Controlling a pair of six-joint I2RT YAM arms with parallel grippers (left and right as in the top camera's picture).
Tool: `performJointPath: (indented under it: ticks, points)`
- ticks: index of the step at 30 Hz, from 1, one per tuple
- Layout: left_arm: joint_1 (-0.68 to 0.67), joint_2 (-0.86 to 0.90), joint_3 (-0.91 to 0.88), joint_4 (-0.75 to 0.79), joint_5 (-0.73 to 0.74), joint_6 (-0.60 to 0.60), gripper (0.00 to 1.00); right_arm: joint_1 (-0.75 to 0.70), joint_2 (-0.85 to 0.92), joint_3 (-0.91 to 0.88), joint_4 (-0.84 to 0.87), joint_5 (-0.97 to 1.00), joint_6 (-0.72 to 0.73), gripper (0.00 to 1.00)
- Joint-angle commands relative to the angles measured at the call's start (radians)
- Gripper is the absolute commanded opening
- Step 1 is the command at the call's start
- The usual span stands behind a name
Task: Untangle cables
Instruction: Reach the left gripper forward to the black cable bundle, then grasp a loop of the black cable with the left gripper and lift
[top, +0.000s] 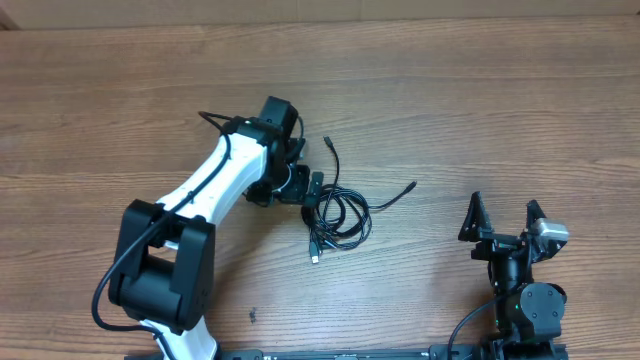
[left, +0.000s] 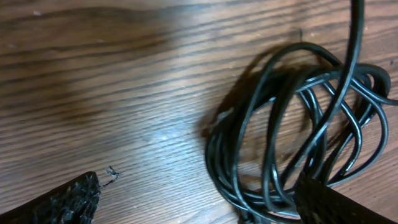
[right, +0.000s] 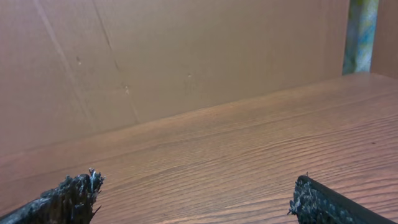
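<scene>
Left claw is wide open, just beside the cables, a loopy pile on the table at its 4 o'clock. Right claw, also open, sits well apart, so left is nearer.

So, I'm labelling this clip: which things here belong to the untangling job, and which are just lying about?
Job: tangled bundle of thin black cables; open left gripper at its edge; open right gripper, apart from it.
Lying about: small dark speck on the brown wooden table; brown cardboard wall behind.
</scene>
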Motion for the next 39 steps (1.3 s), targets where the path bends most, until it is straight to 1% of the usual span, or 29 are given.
performJointPath:
  ticks: [1, 4, 5, 6, 27, 31, 35, 39]
  points:
    - [-0.045, 0.009, 0.02, -0.002, -0.091, -0.059, 1.0, -0.008, -0.01, -0.01, 0.005, -0.001, 0.003, 1.0]
    - [-0.072, 0.009, 0.02, 0.003, -0.145, -0.102, 1.0, -0.008, -0.01, -0.01, 0.005, -0.001, 0.003, 1.0]
    - [-0.074, 0.01, 0.02, 0.01, -0.16, -0.142, 1.0, -0.008, -0.01, -0.01, 0.005, -0.001, 0.003, 1.0]
    - [-0.074, 0.01, 0.02, 0.012, -0.159, -0.151, 1.0, -0.008, -0.01, -0.01, 0.005, -0.001, 0.003, 1.0]
    - [-0.099, 0.013, -0.008, 0.021, -0.159, -0.158, 1.0, -0.008, -0.01, -0.01, 0.005, -0.001, 0.003, 1.0]
    - [-0.099, 0.013, -0.018, 0.024, -0.159, -0.159, 0.94, -0.008, -0.01, -0.01, 0.005, -0.001, 0.003, 1.0]
    - [-0.099, 0.013, -0.026, 0.024, -0.159, -0.159, 0.9, -0.008, -0.01, -0.01, 0.005, -0.001, 0.003, 1.0]
    - [-0.099, 0.013, -0.042, 0.032, -0.159, -0.159, 0.9, -0.008, -0.01, -0.01, 0.005, -0.001, 0.003, 1.0]
